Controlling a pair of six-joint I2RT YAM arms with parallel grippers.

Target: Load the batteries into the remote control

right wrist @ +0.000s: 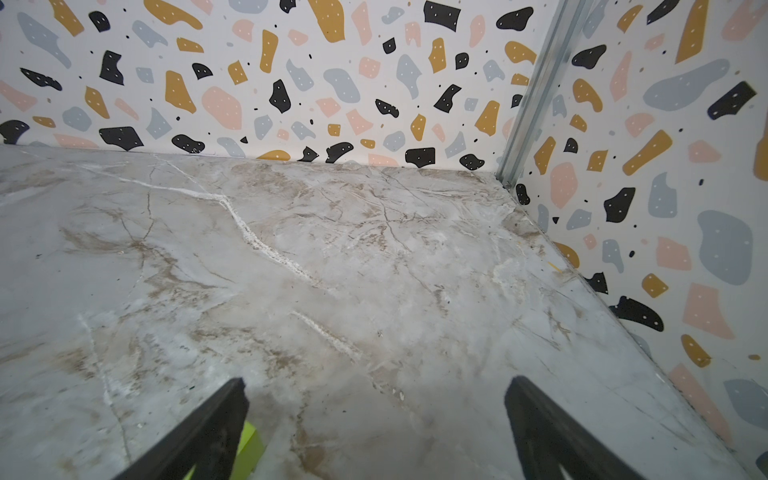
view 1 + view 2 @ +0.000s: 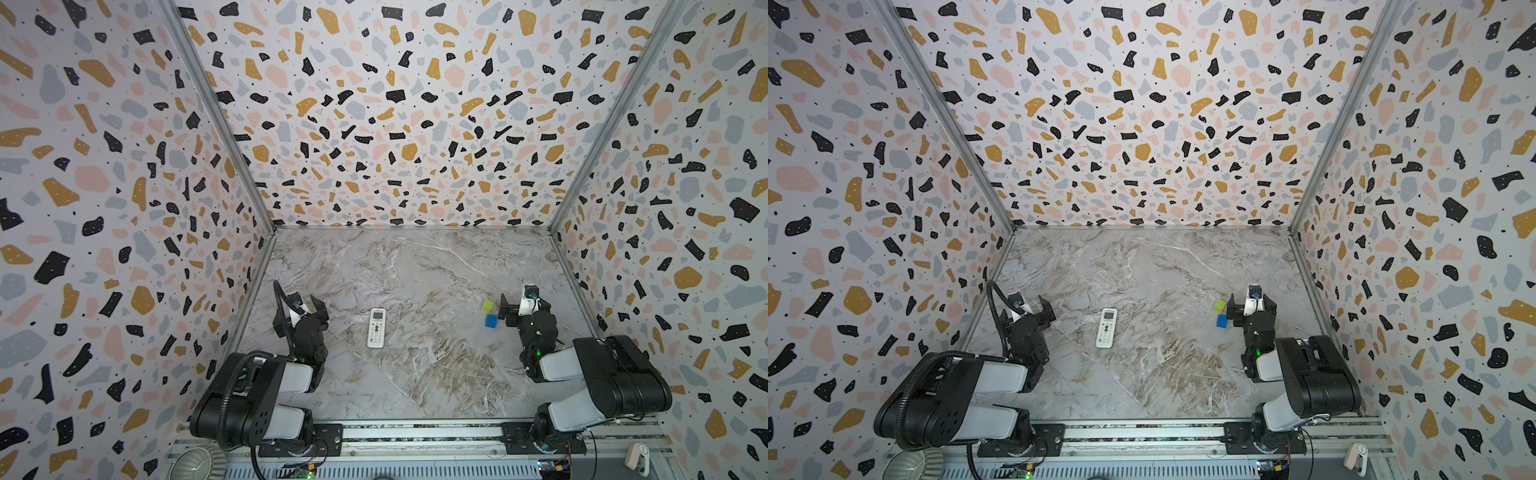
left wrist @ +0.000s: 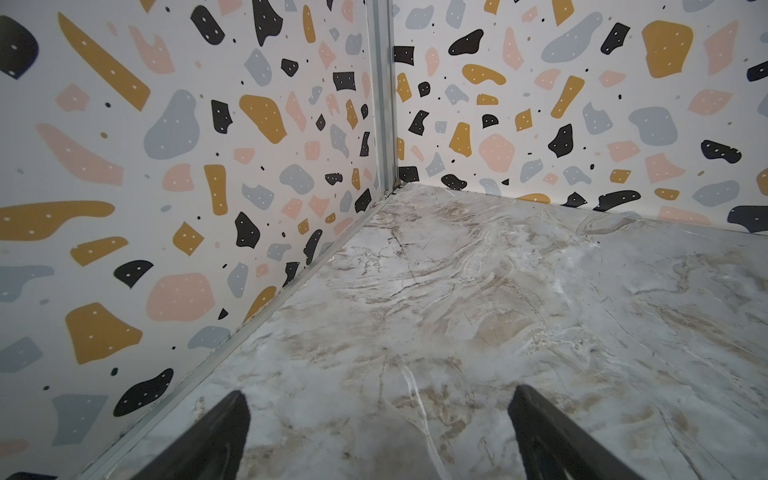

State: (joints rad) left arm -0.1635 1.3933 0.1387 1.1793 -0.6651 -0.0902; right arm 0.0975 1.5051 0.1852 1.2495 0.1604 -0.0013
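The white remote control (image 2: 377, 328) (image 2: 1106, 328) lies flat on the marble table, buttons up, its grey display toward the back wall. No batteries show in any view. My left gripper (image 2: 302, 309) (image 2: 1025, 313) hovers just left of the remote, open and empty. In the left wrist view its gripper (image 3: 379, 397) has only bare marble between the spread fingers. My right gripper (image 2: 524, 307) (image 2: 1252, 307) stands far to the right of the remote, open. The right wrist view shows that gripper (image 1: 376, 384) empty too.
A green cube (image 2: 488, 306) (image 2: 1220, 306) (image 1: 249, 449) and a blue cube (image 2: 491, 321) (image 2: 1222, 321) sit just left of the right gripper. Patterned walls close in the table on three sides. A metal rail (image 2: 415, 432) runs along the front edge.
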